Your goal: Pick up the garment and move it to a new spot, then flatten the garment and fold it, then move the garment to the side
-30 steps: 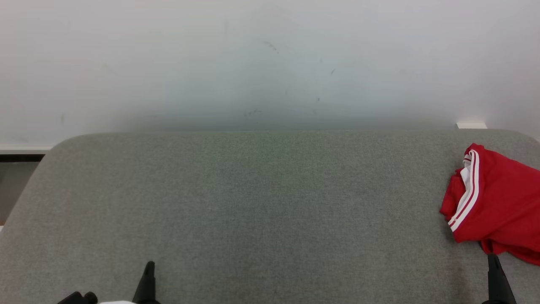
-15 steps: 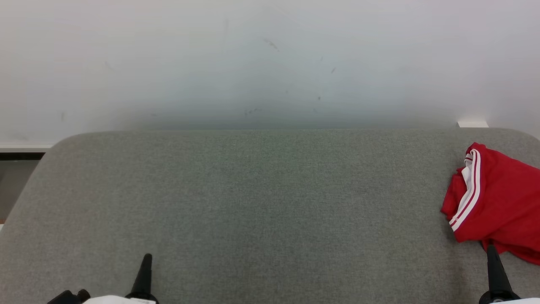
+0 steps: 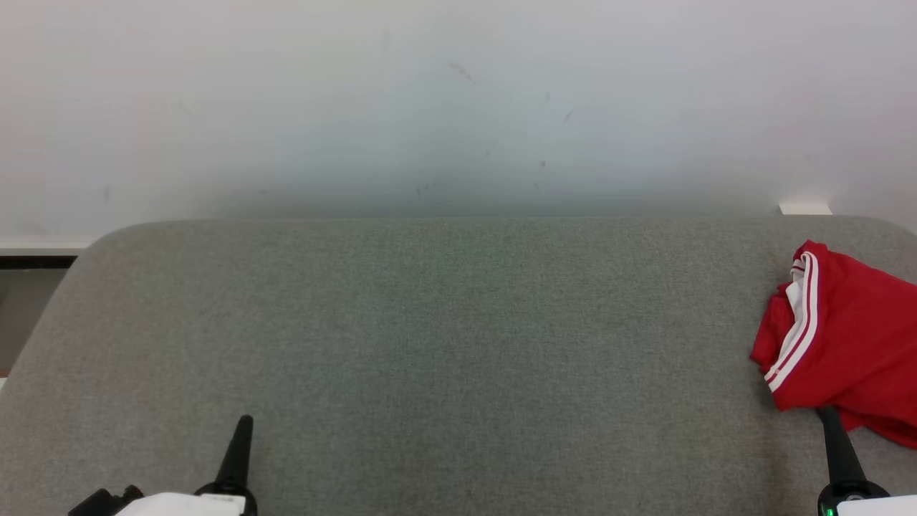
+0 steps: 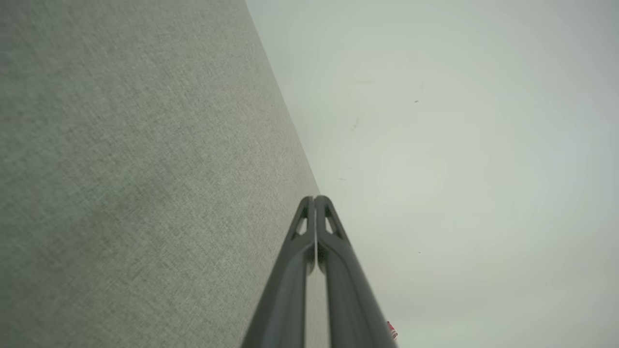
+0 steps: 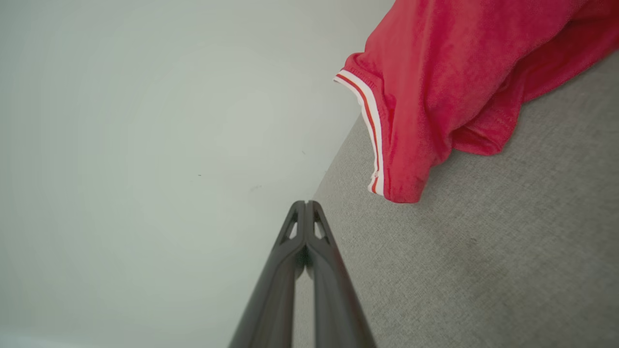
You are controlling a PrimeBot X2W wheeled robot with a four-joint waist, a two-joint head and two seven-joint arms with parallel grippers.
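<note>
Red garment [image 3: 852, 344] with white-striped trim lies crumpled at the far right of the grey fabric bench [image 3: 444, 344], running off the head view's right edge. My right end effector [image 3: 829, 416] is fully closed and empty, its tip just beside the garment's near edge. My left end effector [image 3: 243, 426] is also closed and empty, over bare bench at the left, well apart from the garment.

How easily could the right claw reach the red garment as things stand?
Probably yes: the shut right claw is right beside the red garment on the grey surface, with nothing between. It must open first.
</note>
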